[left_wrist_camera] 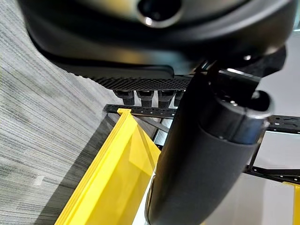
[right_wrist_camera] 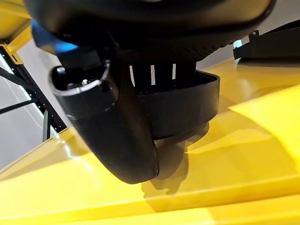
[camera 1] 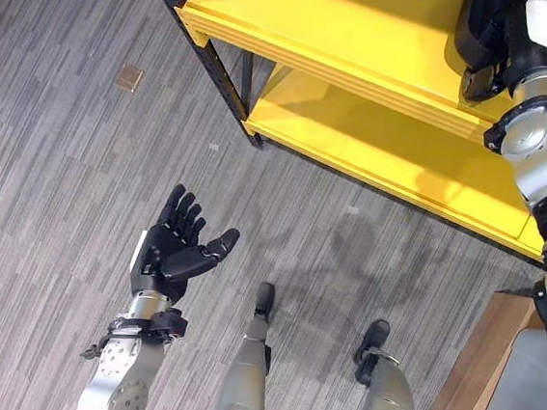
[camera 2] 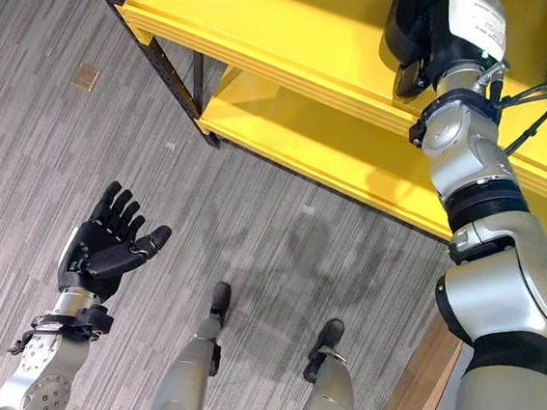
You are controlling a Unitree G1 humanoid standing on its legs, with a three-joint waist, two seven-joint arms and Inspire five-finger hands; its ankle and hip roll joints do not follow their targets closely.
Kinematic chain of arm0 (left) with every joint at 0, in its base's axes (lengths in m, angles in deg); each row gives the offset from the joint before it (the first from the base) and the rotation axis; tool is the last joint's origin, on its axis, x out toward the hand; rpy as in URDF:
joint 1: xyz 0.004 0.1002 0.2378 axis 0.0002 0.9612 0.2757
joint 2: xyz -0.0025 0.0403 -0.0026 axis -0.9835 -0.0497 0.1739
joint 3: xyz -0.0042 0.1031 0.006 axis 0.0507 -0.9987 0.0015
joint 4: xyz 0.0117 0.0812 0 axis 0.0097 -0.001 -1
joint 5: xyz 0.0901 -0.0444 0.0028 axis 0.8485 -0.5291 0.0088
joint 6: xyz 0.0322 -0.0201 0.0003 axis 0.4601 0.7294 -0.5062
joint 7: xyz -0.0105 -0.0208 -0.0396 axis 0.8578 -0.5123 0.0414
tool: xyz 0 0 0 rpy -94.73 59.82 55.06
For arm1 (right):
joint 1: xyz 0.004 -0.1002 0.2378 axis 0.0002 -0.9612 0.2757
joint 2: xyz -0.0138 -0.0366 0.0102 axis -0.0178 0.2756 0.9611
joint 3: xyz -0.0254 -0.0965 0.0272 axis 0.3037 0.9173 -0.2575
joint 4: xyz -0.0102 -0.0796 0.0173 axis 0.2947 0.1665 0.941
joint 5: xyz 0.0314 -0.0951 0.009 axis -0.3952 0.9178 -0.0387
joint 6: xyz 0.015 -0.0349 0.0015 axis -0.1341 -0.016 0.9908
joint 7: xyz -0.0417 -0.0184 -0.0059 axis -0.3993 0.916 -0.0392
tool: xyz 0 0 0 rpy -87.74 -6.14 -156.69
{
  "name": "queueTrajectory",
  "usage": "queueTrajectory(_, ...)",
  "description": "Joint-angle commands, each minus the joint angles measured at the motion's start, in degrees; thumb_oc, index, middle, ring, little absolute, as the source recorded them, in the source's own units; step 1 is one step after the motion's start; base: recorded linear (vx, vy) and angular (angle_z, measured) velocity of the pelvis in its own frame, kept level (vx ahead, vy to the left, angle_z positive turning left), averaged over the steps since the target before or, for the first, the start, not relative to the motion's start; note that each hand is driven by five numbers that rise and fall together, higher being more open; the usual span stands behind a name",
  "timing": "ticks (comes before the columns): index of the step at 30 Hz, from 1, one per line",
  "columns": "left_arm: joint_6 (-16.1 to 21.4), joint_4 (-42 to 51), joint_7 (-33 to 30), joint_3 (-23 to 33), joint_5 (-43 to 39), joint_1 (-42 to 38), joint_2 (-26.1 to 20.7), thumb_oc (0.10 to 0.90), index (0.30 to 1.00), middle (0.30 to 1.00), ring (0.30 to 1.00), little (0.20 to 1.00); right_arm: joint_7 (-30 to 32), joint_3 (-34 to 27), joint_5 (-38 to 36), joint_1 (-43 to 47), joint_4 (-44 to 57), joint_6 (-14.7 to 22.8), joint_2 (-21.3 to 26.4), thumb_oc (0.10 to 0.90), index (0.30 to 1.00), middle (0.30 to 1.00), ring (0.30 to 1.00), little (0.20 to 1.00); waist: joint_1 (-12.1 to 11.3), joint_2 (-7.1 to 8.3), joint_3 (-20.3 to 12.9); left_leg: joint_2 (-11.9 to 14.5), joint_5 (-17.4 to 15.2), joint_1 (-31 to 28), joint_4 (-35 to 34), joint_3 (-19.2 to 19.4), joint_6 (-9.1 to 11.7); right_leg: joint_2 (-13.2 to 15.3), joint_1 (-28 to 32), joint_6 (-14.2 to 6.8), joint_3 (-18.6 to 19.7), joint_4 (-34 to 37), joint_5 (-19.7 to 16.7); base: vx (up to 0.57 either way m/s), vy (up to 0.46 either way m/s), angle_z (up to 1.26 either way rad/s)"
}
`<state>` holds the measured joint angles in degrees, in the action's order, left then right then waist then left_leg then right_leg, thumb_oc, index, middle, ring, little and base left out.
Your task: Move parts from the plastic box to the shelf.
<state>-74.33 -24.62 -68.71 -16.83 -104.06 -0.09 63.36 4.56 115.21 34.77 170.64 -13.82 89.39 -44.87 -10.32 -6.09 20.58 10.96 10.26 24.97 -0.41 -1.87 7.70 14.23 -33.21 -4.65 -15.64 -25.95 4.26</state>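
Part (right_wrist_camera: 180, 105): black, smooth, rounded-rim piece, resting on the yellow shelf (camera 1: 367, 40) at upper right of frame. Right hand (right_wrist_camera: 112, 136) had fingers and thumb curled round it. Left hand (camera 1: 181, 243) at lower left, fingers spread, holding nothing.

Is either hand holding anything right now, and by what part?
The right hand grips a black round plastic part by its rim on the yellow shelf. The left hand is open, empty.
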Motion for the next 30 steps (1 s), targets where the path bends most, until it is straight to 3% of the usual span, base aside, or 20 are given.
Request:
queueTrajectory(1, 6.65, 8.27, 0.8, 0.78, -0.07, -1.11, -4.33, 0.9, 1.0, 1.0, 1.0, 1.0, 4.81, 5.38, -1.75, 15.81, 0.03, 2.35, 2.82, 0.4, 0.3, 0.3, 0.3, 0.3, -1.79, 1.33, -1.98, 3.3, 0.83, -7.81, -3.96, 2.21, 1.28, -2.86, 3.21, -2.55, -0.98, 5.32, -3.27, 0.01, -0.004, 0.03)
queueTrajectory(5, 6.81, 8.33, 0.77, 1.08, -0.33, -0.86, -4.58, 0.9, 1.0, 1.0, 1.0, 1.0, 4.38, 7.01, -1.89, 17.31, -0.91, 2.45, 3.32, 0.4, 0.3, 0.3, 0.3, 0.3, -1.82, 1.65, -2.15, 3.5, 0.04, -8.27, -4.34, 1.78, 1.71, -2.95, 3.42, -3.17, -0.83, 4.85, -1.83, 0.04, -0.012, 0.02)
queueTrajectory(8, 6.87, 8.59, 0.71, 1.63, -0.49, -0.63, -4.58, 0.9, 1.0, 1.0, 1.0, 1.0, 4.23, 7.87, -1.94, 18.18, -1.59, 2.49, 3.54, 0.4, 0.3, 0.3, 0.3, 0.3, -2.01, 1.76, -1.98, 3.49, 1.33, -7.28, -4.34, 1.71, 1.6, -2.93, 2.73, -2.51, -1.33, 5.07, -3.12, 0.01, -0.006, 0.11)
queueTrajectory(9, 6.86, 8.5, 0.75, 1.6, -0.49, -0.54, -4.53, 0.9, 1.0, 1.0, 1.0, 1.0, 4.06, 8.15, -1.9, 18.16, -1.75, 2.46, 3.54, 0.4, 0.3, 0.3, 0.3, 0.3, -1.9, 1.8, -2.19, 3.56, 0.24, -7.98, -4.42, 1.52, 1.9, -2.98, 3.19, -3.17, -0.96, 4.62, -1.73, 0.01, -0.003, 0.1)
queueTrajectory(22, 6.96, 8.17, 0.62, 1.98, -0.66, -0.52, -4.57, 0.9, 1.0, 1.0, 1.0, 1.0, 3.92, 9.45, -2.12, 19.64, -3.19, 2.5, 3.69, 0.4, 0.3, 0.3, 0.3, 0.3, -2.15, 1.97, -2.08, 3.5, 0.2, -7.72, -4.32, 1.07, 1.89, -2.8, 2.79, -3.19, -1.53, 4.03, -1.53, 0.01, 0.0, 0.01)
queueTrajectory(23, 6.93, 8.2, 0.63, 1.95, -0.77, -0.53, -4.52, 0.9, 1.0, 1.0, 1.0, 1.0, 3.98, 9.29, -2.3, 19.37, -3.35, 2.42, 3.75, 0.543, 0.5, 0.5, 0.5, 0.5, -2.16, 1.97, -2.06, 3.48, 0.14, -7.66, -4.3, 1.04, 1.84, -2.76, 2.64, -3.2, -1.52, 3.92, -1.54, 0.0, 0.0, 0.0)
queueTrajectory(24, 6.91, 8.24, 0.63, 1.92, -0.79, -0.52, -4.56, 0.9, 1.0, 1.0, 1.0, 1.0, 3.93, 9.32, -2.32, 19.24, -3.49, 2.37, 3.73, 0.741, 0.778, 0.778, 0.778, 0.778, -2.17, 2.0, -2.07, 3.47, 0.16, -7.61, -4.27, 1.03, 1.84, -2.69, 2.53, -3.22, -1.56, 3.76, -1.5, 0.0, 0.0, 0.0)
queueTrajectory(25, 6.89, 8.17, 0.54, 1.9, -0.68, -0.6, -4.65, 0.9, 1.0, 1.0, 1.0, 1.0, 3.64, 9.51, -2.21, 19.15, -3.53, 2.25, 3.75, 0.9, 1.0, 1.0, 1.0, 1.0, -2.14, 2.02, -1.99, 3.47, 0.19, -7.53, -4.25, 0.96, 1.82, -2.68, 2.55, -3.2, -1.53, 3.75, -1.44, 0.0, 0.0, 0.0)
queueTrajectory(30, 6.81, 8.22, 0.42, 2.08, -0.43, -0.65, -4.75, 0.9, 1.0, 1.0, 1.0, 1.0, 2.92, 9.67, -2.14, 18.58, -3.64, 2.19, 3.32, 0.9, 1.0, 1.0, 1.0, 1.0, -2.03, 2.28, -1.77, 3.37, -0.28, -7.66, -4.14, 0.9, 1.6, -2.66, 2.41, -3.22, -1.44, 3.49, -1.52, 0.0, 0.0, 0.0)
